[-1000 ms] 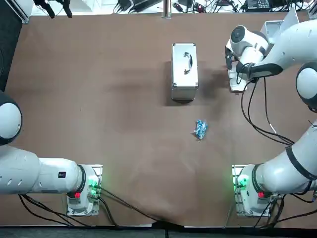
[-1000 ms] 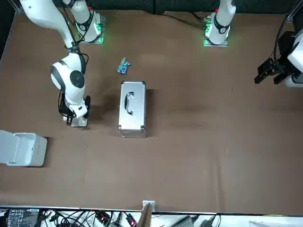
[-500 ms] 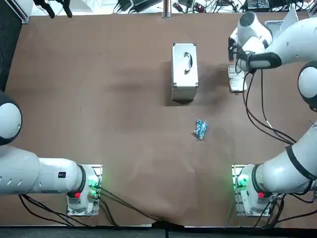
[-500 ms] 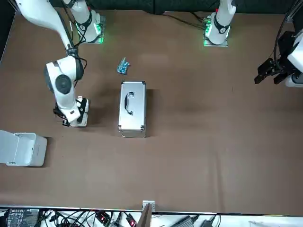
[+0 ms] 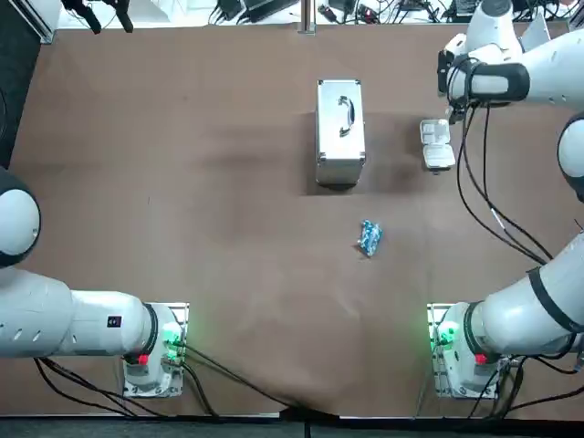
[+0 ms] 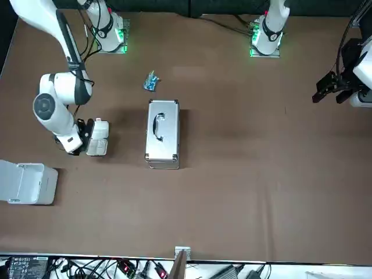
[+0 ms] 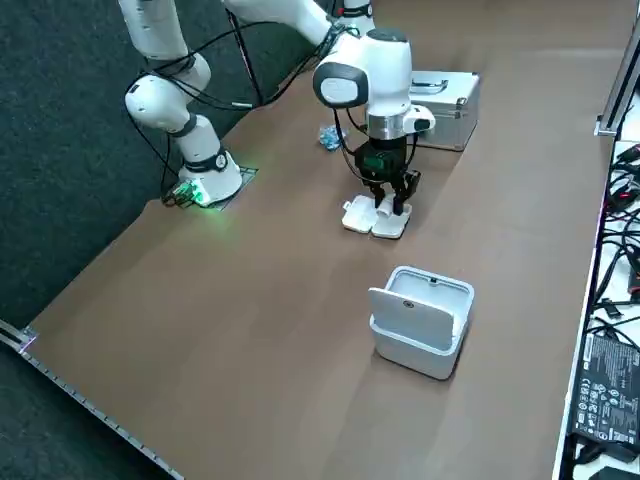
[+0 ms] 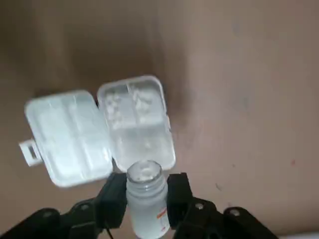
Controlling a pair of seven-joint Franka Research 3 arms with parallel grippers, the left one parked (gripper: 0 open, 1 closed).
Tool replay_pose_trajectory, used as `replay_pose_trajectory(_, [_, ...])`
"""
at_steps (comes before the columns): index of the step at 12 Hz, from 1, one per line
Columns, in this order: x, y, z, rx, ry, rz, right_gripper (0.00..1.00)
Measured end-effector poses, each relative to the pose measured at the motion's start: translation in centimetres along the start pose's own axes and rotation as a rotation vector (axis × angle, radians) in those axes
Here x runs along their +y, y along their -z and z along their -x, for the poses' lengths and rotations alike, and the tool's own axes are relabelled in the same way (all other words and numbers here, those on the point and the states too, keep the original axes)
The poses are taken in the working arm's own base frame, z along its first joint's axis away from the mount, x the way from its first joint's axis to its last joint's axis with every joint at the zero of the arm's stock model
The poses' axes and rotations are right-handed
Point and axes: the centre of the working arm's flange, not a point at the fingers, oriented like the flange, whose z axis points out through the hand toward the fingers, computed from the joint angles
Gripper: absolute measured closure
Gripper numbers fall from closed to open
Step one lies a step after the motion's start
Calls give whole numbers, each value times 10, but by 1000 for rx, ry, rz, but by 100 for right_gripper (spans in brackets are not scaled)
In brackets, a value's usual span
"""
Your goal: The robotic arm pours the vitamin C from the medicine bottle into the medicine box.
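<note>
The open white medicine box lies on the brown table with small white pills in its base; its lid is folded flat beside it. The same box shows in the top view, the front view and the side view. My right gripper is shut on a small clear medicine bottle. The bottle's open mouth points toward the near edge of the box base. From the side, the gripper hangs just above the box.
A silver metal case with a handle lies beside the box toward the table's middle. A blue packet lies nearer the arm bases. A white bin with a raised lid stands near the far right corner of the table.
The right arm has drawn back from over the medicine box toward the table's far right edge and risen. The box, covered before, now shows fully from above.
</note>
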Motion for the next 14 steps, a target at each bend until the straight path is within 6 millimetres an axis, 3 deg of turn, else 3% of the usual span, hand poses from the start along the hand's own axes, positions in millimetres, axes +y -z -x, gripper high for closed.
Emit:
replay_pose_trajectory(4, [3,1,25,188,-29,-45,55])
replay_pose_trajectory(9, [8,-7,87,374,-84,-25,55])
replay_pose_trajectory(14, [-5,-29,148,643,-138,-4,55])
